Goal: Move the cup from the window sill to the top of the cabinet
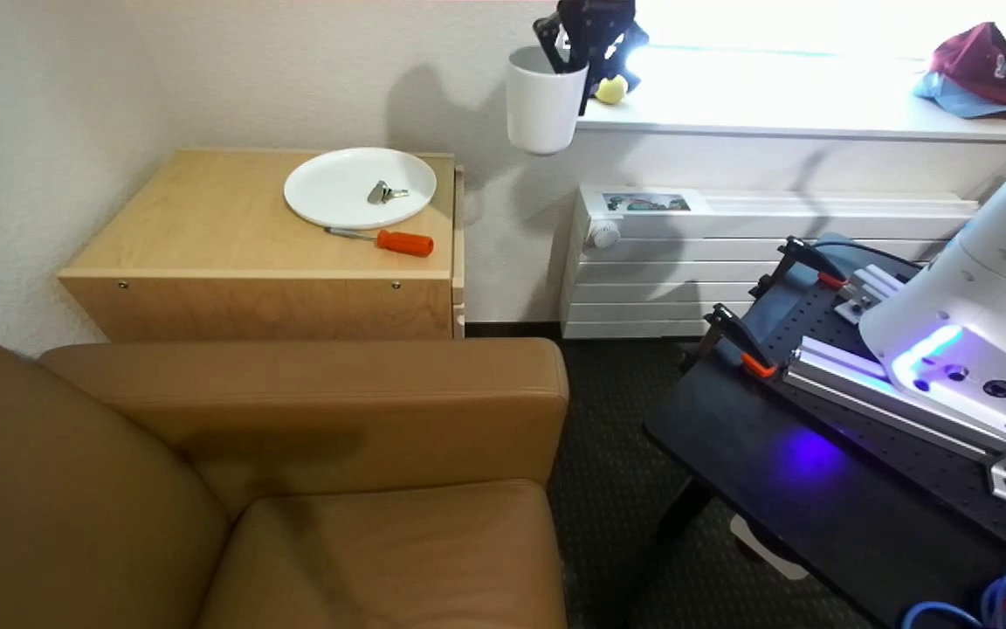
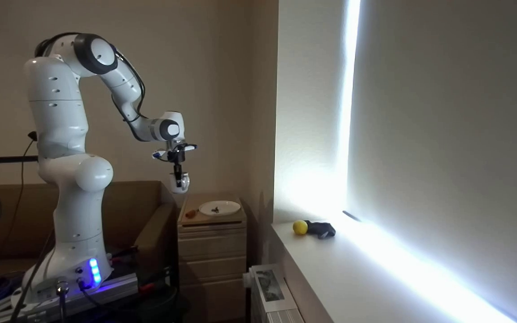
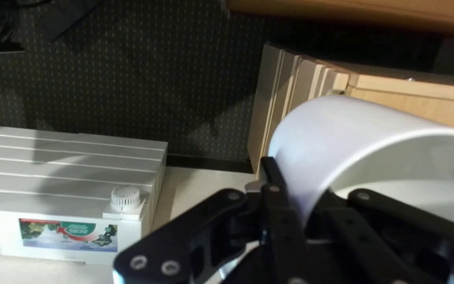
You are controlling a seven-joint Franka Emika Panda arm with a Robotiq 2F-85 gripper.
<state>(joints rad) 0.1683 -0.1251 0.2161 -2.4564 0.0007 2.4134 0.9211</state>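
The white cup (image 1: 545, 109) is in the air, off the window sill (image 1: 774, 100), between the sill and the cabinet (image 1: 223, 210). My gripper (image 1: 580, 77) is shut on the cup's wall at the rim, one finger inside and one outside. The cup hangs roughly upright, slightly tilted, above the level of the cabinet top. In the wrist view the cup (image 3: 341, 122) fills the right side, and the gripper (image 3: 296, 185) pinches its rim; the inner fingertip is partly hidden by the cup wall. The cabinet (image 2: 211, 258) and sill (image 2: 303, 260) also show in an exterior view.
A white plate (image 1: 341, 196) with keys (image 1: 385, 192) and an orange screwdriver (image 1: 403, 242) lie on the cabinet's right part. A brown armchair (image 1: 311, 376) stands before it. A radiator (image 1: 765, 253) is under the sill, which holds a yellow ball (image 2: 300, 227) and caps (image 1: 974, 74).
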